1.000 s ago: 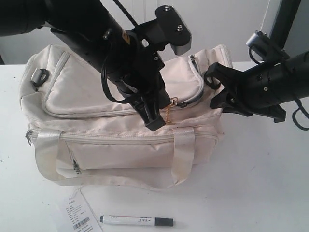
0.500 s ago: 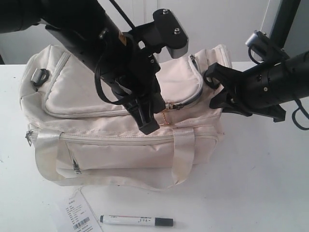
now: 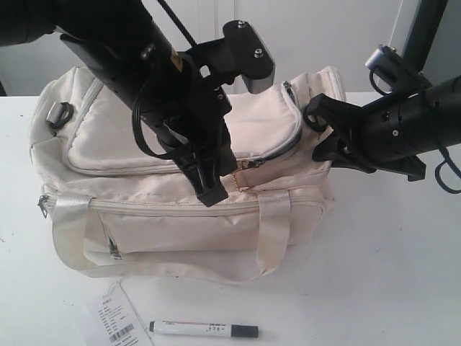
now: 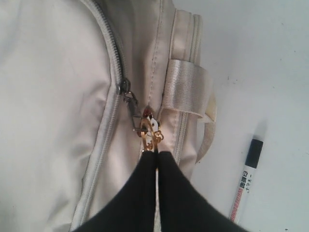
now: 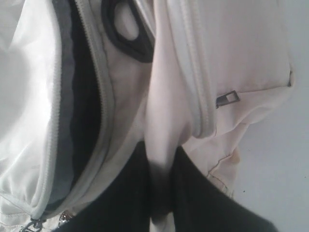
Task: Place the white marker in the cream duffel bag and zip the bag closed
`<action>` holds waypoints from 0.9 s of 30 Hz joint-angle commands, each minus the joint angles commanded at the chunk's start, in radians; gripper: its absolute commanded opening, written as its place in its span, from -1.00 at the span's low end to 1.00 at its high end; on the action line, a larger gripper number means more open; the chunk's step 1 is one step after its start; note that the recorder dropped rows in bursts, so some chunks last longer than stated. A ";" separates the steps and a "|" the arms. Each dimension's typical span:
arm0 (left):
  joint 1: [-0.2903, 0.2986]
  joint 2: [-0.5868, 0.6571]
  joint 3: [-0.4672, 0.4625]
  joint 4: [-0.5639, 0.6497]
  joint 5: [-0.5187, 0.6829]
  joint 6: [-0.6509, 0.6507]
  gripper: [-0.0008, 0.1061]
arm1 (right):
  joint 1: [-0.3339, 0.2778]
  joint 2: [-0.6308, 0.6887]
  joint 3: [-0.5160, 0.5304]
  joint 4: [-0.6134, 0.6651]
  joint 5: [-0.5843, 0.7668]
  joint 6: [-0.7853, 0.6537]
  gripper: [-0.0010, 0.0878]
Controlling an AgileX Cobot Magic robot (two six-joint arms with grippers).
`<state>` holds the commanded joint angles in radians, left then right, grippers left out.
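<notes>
Left arm (image 3: 137, 50) reaches down from the upper left of the exterior view, its wrist roughly level. The left gripper (image 4: 155, 151) has its two black fingers pressed together on the gold zipper pull (image 4: 150, 133). Right arm (image 3: 425, 119) enters from the right, nearly level. The right gripper (image 5: 161, 159) pinches a fold of the cream duffel bag (image 5: 231, 53) between nearly closed fingers.

The soft cream fabric duffel bag (image 3: 180, 223) has a grey-toothed curved top zipper (image 4: 113, 53), a gold chain pull (image 4: 150, 132) and dark grey lining (image 5: 84, 96). Near it, on the white table (image 3: 389, 281), lie a white marker with black cap (image 3: 204, 329) and a white paper tag with black print (image 3: 115, 318).
</notes>
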<state>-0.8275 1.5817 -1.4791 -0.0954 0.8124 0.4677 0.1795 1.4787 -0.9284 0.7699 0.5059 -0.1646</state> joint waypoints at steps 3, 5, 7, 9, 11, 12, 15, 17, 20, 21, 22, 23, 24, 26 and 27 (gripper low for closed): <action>0.000 0.000 0.000 0.000 0.009 -0.002 -0.99 | 0.000 0.000 0.000 0.000 0.000 0.000 -0.98; 0.000 0.000 0.000 0.000 0.021 -0.002 -0.99 | 0.000 0.000 0.000 0.000 0.000 0.000 -0.98; 0.000 0.000 0.000 0.002 0.030 -0.005 -0.99 | 0.000 0.000 0.000 0.000 0.000 0.000 -0.98; 0.000 0.000 0.000 0.008 0.037 -0.009 -0.99 | 0.000 0.000 0.000 0.000 0.000 0.000 -0.98; 0.000 0.000 0.000 0.018 0.057 -0.009 -0.99 | 0.000 0.000 0.000 0.000 0.000 0.000 -0.98; 0.000 0.000 0.000 0.027 0.065 -0.014 -0.99 | 0.000 0.000 0.000 0.000 0.000 0.000 -0.98; 0.000 0.000 0.000 0.054 0.080 -0.027 -0.99 | 0.000 0.000 0.000 0.000 0.000 0.000 -0.98; 0.000 0.000 0.000 0.056 0.082 -0.027 -0.99 | 0.000 0.000 0.000 0.000 0.000 0.000 -0.98; 0.000 0.000 0.000 0.056 0.082 -0.029 -0.99 | 0.000 0.000 0.000 0.000 0.000 0.000 -0.98; 0.000 0.000 0.000 0.056 0.082 -0.032 -0.99 | 0.000 0.000 0.000 0.000 0.000 0.000 -0.98; 0.000 0.000 0.000 0.061 0.085 -0.032 -0.99 | 0.000 0.000 0.000 0.000 0.000 0.000 -0.98; 0.000 0.000 0.000 0.067 0.088 -0.032 -0.99 | 0.000 0.000 0.000 0.000 0.000 0.000 -0.98; 0.000 0.000 0.000 0.074 0.097 -0.032 -0.99 | 0.000 0.000 0.000 0.000 0.000 0.000 -0.98; 0.000 0.000 0.000 0.090 0.110 -0.037 -0.99 | 0.000 0.000 0.000 0.000 0.000 0.000 -0.98; 0.000 0.000 0.000 0.102 0.113 -0.050 -0.99 | 0.000 0.000 0.000 0.000 0.000 0.000 -0.98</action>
<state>-0.8275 1.5817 -1.4791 0.0071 0.9250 0.4175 0.1795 1.4787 -0.9284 0.7699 0.5059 -0.1646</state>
